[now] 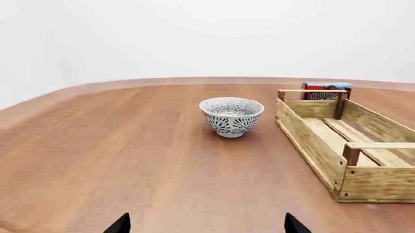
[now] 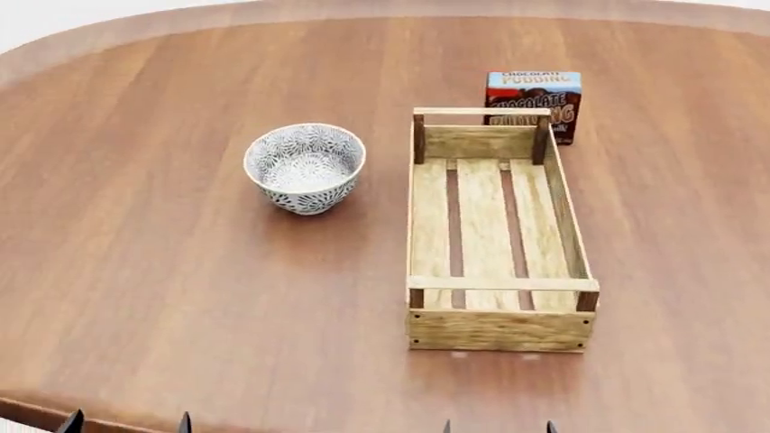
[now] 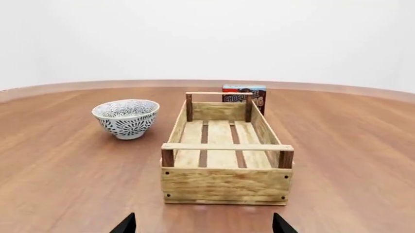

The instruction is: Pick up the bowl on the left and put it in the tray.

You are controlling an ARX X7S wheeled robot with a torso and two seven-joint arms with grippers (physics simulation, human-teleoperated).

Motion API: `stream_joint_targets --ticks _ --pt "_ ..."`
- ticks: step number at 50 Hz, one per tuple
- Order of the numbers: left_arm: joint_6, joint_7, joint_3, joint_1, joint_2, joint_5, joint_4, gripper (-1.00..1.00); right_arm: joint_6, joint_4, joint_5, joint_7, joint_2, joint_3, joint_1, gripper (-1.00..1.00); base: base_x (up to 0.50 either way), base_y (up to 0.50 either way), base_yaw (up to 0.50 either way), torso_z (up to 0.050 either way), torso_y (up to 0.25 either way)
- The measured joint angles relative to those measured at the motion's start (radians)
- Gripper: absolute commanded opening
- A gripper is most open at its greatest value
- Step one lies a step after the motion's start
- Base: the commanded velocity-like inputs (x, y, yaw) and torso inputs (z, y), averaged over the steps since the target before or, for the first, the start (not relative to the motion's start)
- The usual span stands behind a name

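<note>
The bowl (image 2: 305, 167), white with a dense grey-blue floral pattern, stands upright on the wooden table, left of the tray (image 2: 496, 332); it also shows as the bowl (image 1: 232, 116) and the bowl (image 3: 126, 118). The tray is a long light-wood crate, holding nothing, seen too as the tray (image 1: 318, 145) and the tray (image 3: 226, 184). My left gripper (image 2: 126, 422) hangs open at the table's near edge, well short of the bowl, with only its black fingertips (image 1: 120, 224) showing. My right gripper (image 2: 497, 428) is open too, just before the tray's near end, fingertips (image 3: 126, 224) wide apart.
A chocolate pudding box (image 2: 533, 102) stands upright just behind the tray's far end, also seen as the box (image 1: 326, 90) and the box (image 3: 244, 94). The round wooden table (image 2: 180, 289) curves away at its far edge and near left edge.
</note>
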Motion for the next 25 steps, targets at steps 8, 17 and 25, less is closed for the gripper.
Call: stream_joint_targets --ticks 8,17,25 --pt "-0.001 -0.01 0.01 -0.002 -0.008 -0.009 0.001 1.0 0.002 -0.003 0.009 0.009 0.008 -0.009 0.001 1.0 0.01 0.5 0.0 0.0 0.0" --pt "-0.006 -0.02 0.018 -0.005 -0.017 -0.019 0.005 1.0 0.004 -0.002 0.021 0.019 0.016 -0.016 0.005 1.0 0.01 0.5 0.0 0.0 0.0" --pt "-0.009 -0.029 0.024 -0.008 -0.026 -0.028 0.006 1.0 0.004 -0.004 0.033 0.026 0.019 -0.023 0.008 1.0 0.01 0.25 0.0 0.0 0.0"
